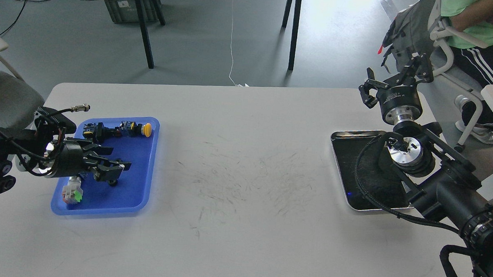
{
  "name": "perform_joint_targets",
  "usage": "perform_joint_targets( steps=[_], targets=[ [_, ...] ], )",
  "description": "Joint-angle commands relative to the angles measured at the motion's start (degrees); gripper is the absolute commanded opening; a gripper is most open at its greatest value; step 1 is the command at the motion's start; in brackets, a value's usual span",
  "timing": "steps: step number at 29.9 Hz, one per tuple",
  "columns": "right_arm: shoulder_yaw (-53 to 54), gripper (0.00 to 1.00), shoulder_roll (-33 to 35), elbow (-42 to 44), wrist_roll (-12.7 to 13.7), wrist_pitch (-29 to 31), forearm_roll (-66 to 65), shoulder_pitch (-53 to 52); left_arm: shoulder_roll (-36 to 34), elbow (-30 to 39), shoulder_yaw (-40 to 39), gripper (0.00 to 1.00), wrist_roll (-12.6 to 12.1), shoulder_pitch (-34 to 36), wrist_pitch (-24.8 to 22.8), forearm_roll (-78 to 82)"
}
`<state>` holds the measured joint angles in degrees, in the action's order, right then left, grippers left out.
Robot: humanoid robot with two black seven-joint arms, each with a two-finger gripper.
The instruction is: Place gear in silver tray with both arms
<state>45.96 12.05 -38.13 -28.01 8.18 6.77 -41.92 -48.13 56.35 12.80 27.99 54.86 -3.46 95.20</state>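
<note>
Right arm (445, 190) parked over the silver tray (344, 158), awaiting delivery.
Your left gripper (112, 168) spreads low above the blue tray's (104, 205) parts to pick; right gripper (390, 84) spread, empty.

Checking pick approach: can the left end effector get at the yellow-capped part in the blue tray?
Probably yes. The left end effector hangs over the blue tray, and the yellow-capped part sits near the far rim with nothing visibly between them.

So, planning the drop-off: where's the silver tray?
Head view: the silver tray lies at the table's right side, partly under the right arm.
</note>
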Motion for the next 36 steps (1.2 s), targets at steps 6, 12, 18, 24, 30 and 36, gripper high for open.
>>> perform_joint_targets(
  steps=[6, 12, 18, 24, 30, 36],
  targets=[
    [0.0, 0.99, 0.3, -0.2, 0.0, 0.0, 0.0, 0.0, 3.7, -4.9, -0.2, 0.75, 0.0, -0.7, 0.9, 0.5],
    [0.0, 0.99, 0.3, -0.2, 0.0, 0.0, 0.0, 0.1, 4.5, -5.6, -0.5, 0.73, 0.0, -2.0, 1.2, 0.2],
    [0.0, 0.99, 0.3, -0.3, 0.0, 0.0, 0.0, 0.1, 4.9, -7.6, -0.4, 0.68, 0.0, -2.9, 2.8, 0.2],
    [0.0, 0.99, 0.3, -0.3, 0.0, 0.0, 0.0, 0.1, 6.9, -11.1, -0.5, 0.66, 0.0, -3.7, 4.6, -0.2],
    [-0.1, 0.99, 0.3, -0.3, 0.0, 0.0, 0.0, 0.1, 7.1, -11.3, -0.7, 0.62, 0.0, -4.9, 5.0, -0.1],
    [-0.1, 0.99, 0.3, -0.3, 0.0, 0.0, -0.1, 0.2, 7.2, -11.5, -0.3, 0.54, 0.0, -5.1, 5.9, 0.0]
  ],
)
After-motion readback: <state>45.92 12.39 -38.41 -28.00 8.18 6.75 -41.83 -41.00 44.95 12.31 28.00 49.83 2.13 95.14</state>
